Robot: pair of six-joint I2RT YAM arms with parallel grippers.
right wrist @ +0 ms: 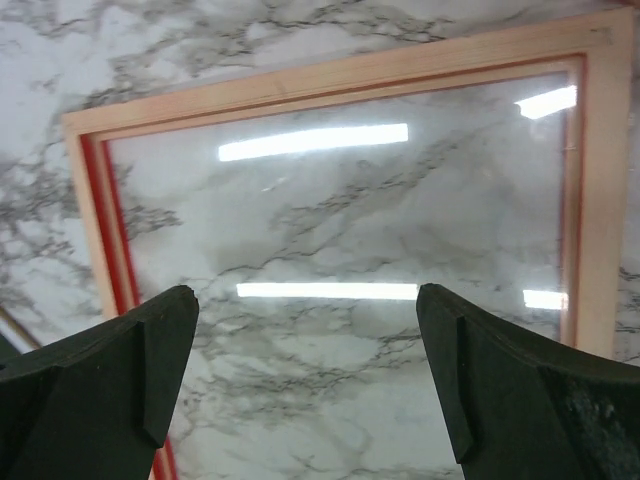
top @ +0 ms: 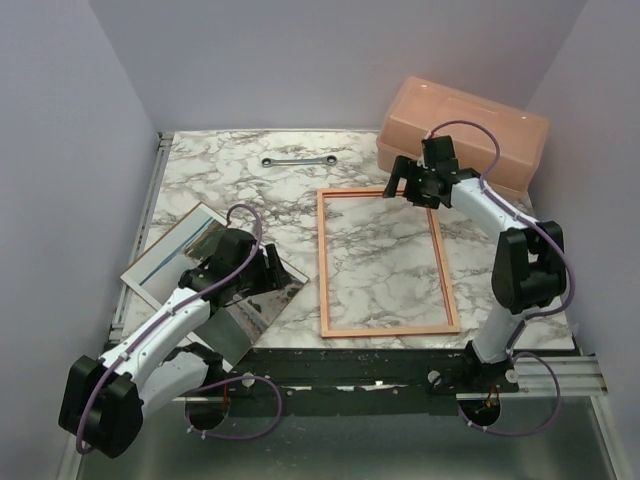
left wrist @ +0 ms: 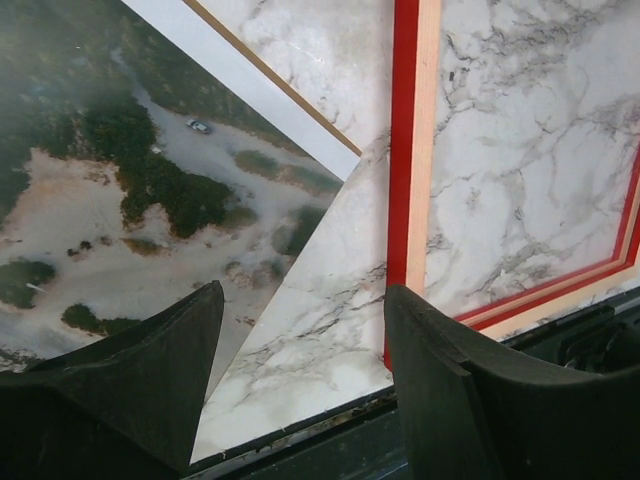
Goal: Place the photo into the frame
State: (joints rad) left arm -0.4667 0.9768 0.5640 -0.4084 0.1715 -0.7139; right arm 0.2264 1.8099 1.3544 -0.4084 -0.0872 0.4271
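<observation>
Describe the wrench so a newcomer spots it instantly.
On the white marble-patterned table, look to the far edge, left of the salmon-pink plastic box. Just beyond the pale-wood rectangular picture frame lies the small silver metal wrench: the only metal tool, lying apart from the rest.

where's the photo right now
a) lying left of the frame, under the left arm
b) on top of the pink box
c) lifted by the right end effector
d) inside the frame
a: the photo lies flat to the left of the frame, and only marble shows through the frame's opening, no print.
</observation>
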